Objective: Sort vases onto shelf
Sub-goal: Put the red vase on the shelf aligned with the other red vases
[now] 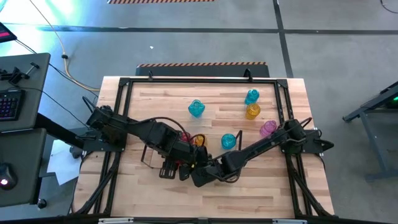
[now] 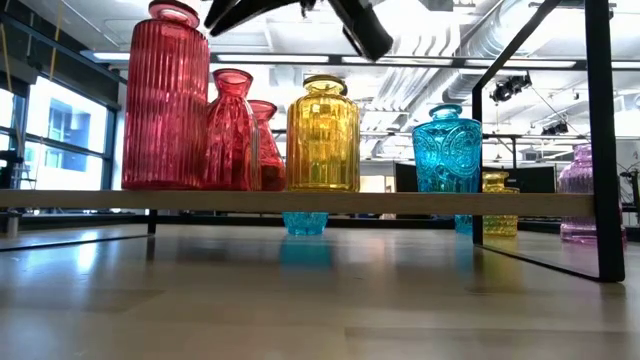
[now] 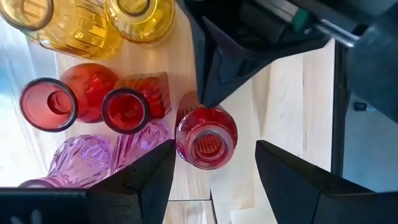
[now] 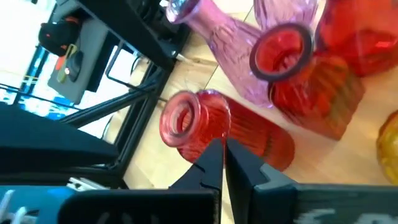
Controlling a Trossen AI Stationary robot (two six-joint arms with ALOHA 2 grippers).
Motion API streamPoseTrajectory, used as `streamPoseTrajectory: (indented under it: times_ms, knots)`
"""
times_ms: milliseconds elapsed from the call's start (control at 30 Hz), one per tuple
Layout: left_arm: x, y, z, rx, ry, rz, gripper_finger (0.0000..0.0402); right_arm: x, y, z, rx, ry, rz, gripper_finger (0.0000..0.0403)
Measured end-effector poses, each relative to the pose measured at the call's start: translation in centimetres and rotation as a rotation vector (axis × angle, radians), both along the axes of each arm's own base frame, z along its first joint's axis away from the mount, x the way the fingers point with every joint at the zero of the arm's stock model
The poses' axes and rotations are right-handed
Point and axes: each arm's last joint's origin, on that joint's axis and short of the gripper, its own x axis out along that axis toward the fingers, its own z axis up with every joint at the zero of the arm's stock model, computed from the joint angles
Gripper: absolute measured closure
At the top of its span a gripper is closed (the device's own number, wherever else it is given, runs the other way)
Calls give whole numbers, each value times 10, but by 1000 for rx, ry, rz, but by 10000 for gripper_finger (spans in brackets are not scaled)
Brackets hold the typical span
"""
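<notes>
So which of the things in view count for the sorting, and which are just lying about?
Job:
- shelf with red ribbed vase, yellow vase, cyan vase standing on it
- loose on the table: cyan vase, amber vase, pink vase
- left gripper, jaws open over the red vase
- right gripper, jaws shut

Lying about:
- keyboard
- cable

A ribbed red vase (image 3: 206, 138) stands upright between the left gripper's spread fingers (image 3: 297, 186). Red, pink and yellow vases (image 3: 99, 102) cluster just beside it on the shelf (image 2: 300, 201).
</notes>
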Motion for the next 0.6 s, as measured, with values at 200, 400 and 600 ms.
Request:
streamPoseTrajectory:
  times_ms: [200, 400, 600]
  knots:
    - [-6, 1, 13, 47, -11, 2, 190, 0, -1, 24, -80, 50, -3, 403]
    - [-17, 0, 29, 55, -48, -9, 190, -4, -5, 58, -217, 131, 28, 403]
    - [-44, -13, 50, 24, -117, -65, 190, -18, -11, 112, -386, 199, 77, 403]
